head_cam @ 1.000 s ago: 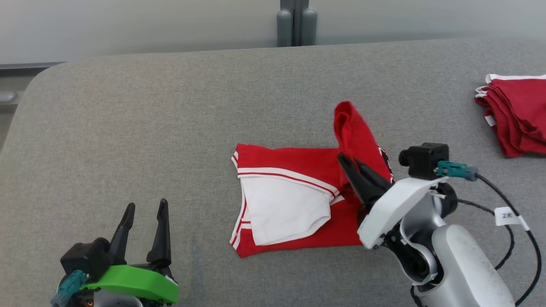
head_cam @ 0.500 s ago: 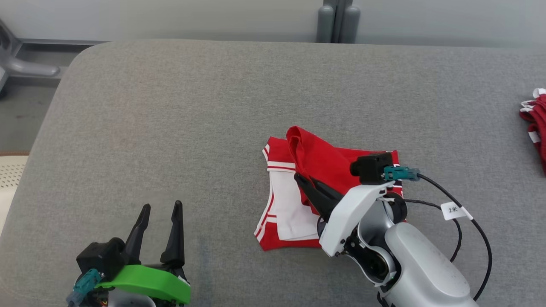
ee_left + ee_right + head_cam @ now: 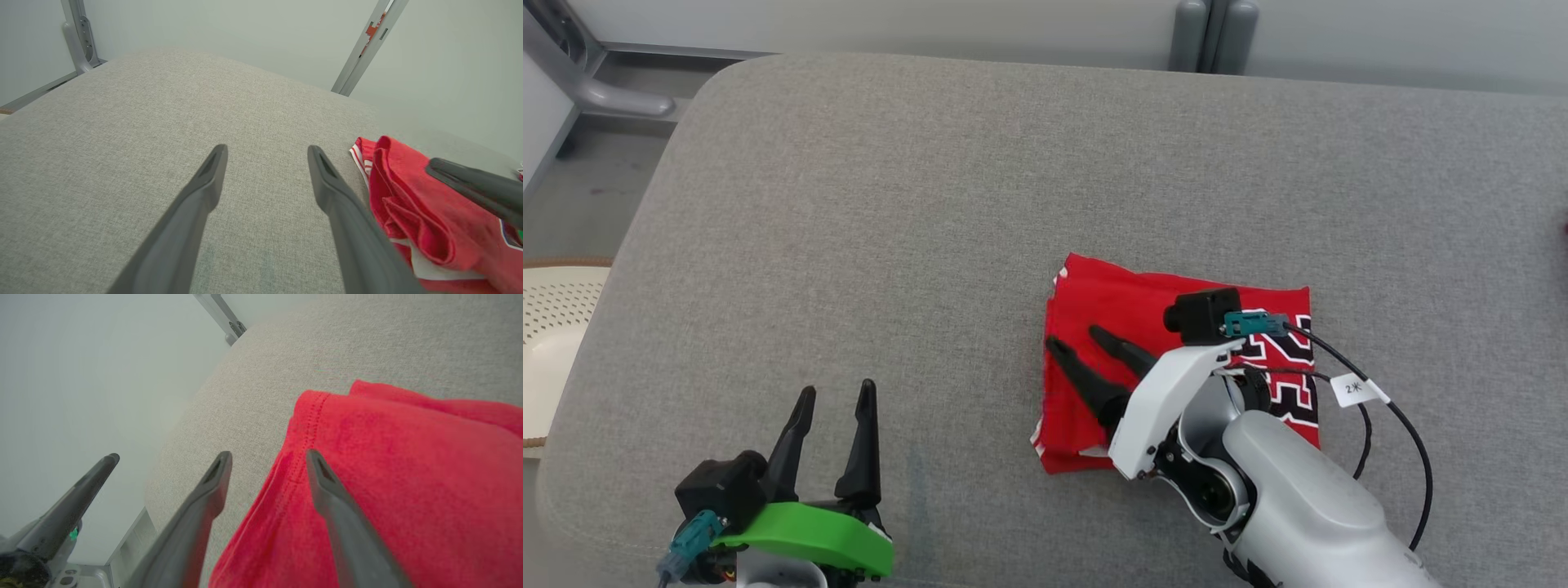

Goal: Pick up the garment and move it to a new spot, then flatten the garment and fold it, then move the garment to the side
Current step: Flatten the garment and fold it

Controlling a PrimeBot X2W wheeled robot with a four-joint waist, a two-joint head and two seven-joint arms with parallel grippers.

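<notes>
table (image 3: pixel 849 204): grey padded top, carrying the garment right of centre.
garment (image 3: pixel 1111 294): lying folded; looking light, soft, floppy (I'd be pinching all layers at the stitched hem).
right gripper (image 3: pixel 1076 337): straddling its left edge, fingers apart, gripping nothing.
left gripper (image 3: pixel 837 389): idling spread, well apart.
views: left wrist is showing bunched layers and white lining (image 3: pixel 433 269); head is showing lettering (image 3: pixel 1290 359).

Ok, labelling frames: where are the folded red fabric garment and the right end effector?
Folded red fabric garment (image 3: pixel 1127 294): head view, upper-left cloth.
Right end effector (image 3: pixel 1076 337): head view, midway between fingertips.
</notes>
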